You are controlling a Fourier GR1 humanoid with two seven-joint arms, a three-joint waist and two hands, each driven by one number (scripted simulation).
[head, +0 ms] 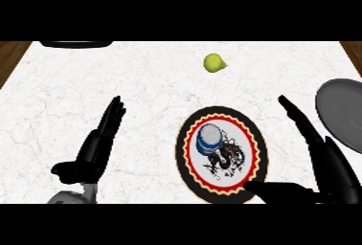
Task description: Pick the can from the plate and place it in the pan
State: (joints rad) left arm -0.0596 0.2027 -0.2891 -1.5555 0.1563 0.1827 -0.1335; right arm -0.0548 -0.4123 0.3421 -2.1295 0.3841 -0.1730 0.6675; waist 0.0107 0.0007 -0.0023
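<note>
Blue-and-white striped can [210, 139] sits on the left part of the round black-rimmed dragon plate [181, 148], untouched. Your right hand [322, 158] and left hand [99, 141] flank it, fingers released. Reaching across the plate, you may topple the can short of the grey pan [343, 112], right.

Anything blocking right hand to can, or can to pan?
Nothing visible. The blue-and-white striped can stands alone on the black-rimmed dragon plate; the open right hand is beside it, with the grey pan just beyond. The green fruit lies far off the path.
</note>
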